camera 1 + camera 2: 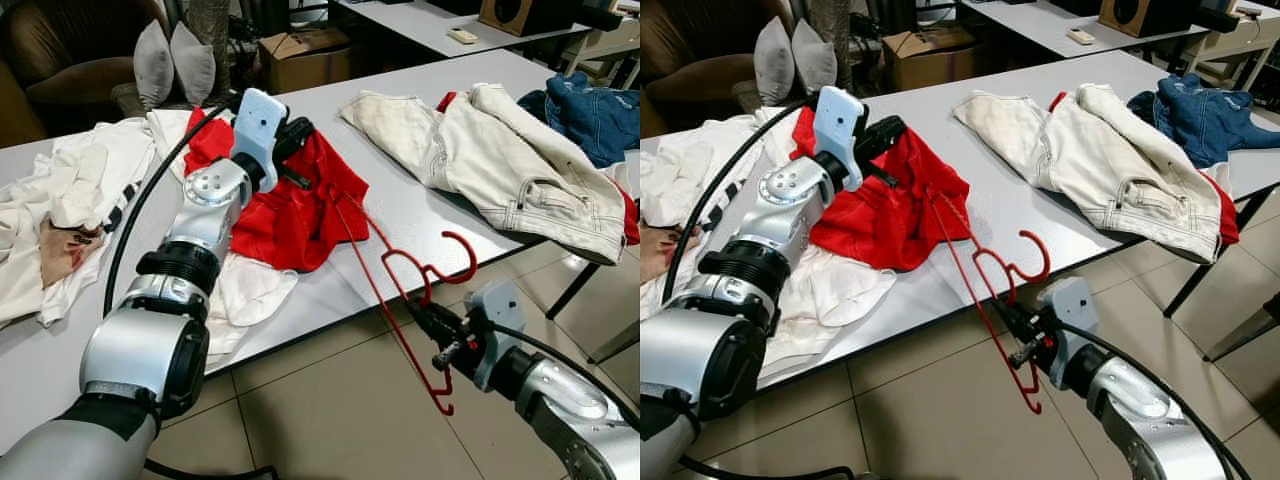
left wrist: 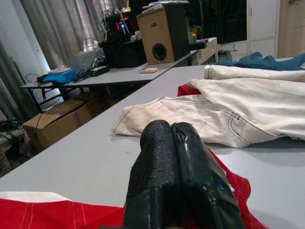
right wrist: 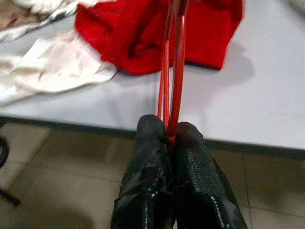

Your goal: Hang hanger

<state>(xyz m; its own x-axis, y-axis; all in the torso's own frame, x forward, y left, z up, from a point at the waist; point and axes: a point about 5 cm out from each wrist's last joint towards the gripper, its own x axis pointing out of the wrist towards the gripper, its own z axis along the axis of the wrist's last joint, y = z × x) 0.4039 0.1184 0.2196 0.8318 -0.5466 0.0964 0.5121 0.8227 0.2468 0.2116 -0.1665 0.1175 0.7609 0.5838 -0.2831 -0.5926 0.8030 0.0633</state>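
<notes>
The red hanger [image 1: 400, 290] runs diagonally: its far end is tucked into the red garment [image 1: 290, 200] on the grey table [image 1: 400, 215], and its hook and near bar hang past the table's front edge over the floor. At the left, the left gripper [image 1: 295, 140] rests on that garment, fingers pressed together, apparently pinching the cloth. At the right, the right gripper [image 1: 428, 322] clamps the hanger's wire near the hook, so it is the arm carrying the hanger
</notes>
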